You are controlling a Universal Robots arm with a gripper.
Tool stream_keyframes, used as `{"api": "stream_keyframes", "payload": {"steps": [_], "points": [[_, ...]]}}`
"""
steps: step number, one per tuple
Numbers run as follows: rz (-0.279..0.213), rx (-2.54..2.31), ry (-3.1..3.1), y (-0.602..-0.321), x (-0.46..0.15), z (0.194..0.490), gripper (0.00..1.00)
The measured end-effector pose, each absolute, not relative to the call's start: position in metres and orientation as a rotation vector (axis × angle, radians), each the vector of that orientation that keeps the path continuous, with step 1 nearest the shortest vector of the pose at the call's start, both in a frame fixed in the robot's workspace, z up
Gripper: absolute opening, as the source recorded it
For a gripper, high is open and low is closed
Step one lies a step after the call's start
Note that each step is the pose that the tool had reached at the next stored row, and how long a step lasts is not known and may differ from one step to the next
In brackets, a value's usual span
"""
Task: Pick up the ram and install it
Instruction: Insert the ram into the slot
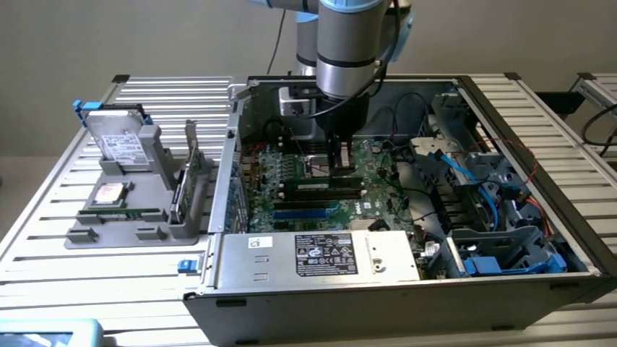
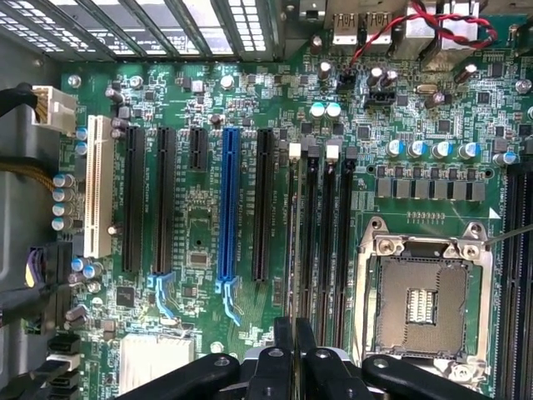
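My gripper (image 1: 337, 172) reaches down inside the open computer case (image 1: 540, 188), just over the green motherboard (image 1: 289, 173). In the wrist view its black fingers (image 2: 281, 350) are shut on the ram (image 2: 293, 242). The ram is seen edge-on as a thin line running along the memory slot nearest the expansion slots, with a white latch (image 2: 293, 152) at its far end. In the exterior view the ram (image 1: 323, 189) is a dark, long stick standing directly under the fingers. I cannot tell how deep it sits in the slot.
Empty black memory slots (image 2: 331, 233) and the open CPU socket (image 2: 420, 300) lie beside the ram. A blue slot (image 2: 228, 208) and black expansion slots are on the other side. The power supply (image 1: 318, 253) and cables (image 1: 463, 188) crowd the case. Outside it, a grey holder (image 1: 115, 233) carries a hard drive (image 1: 121, 141) and a green card (image 1: 193, 173).
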State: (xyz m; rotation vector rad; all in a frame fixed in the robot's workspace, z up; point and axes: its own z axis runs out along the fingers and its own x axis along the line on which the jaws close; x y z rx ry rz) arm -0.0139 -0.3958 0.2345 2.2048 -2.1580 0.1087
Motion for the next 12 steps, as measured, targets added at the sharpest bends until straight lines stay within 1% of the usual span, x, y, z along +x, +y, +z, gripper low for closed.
{"api": "stream_keyframes", "payload": {"steps": [12], "points": [[0.107, 2.205, -2.159, -0.3968, -0.014, 0.2315, 0.13]]}}
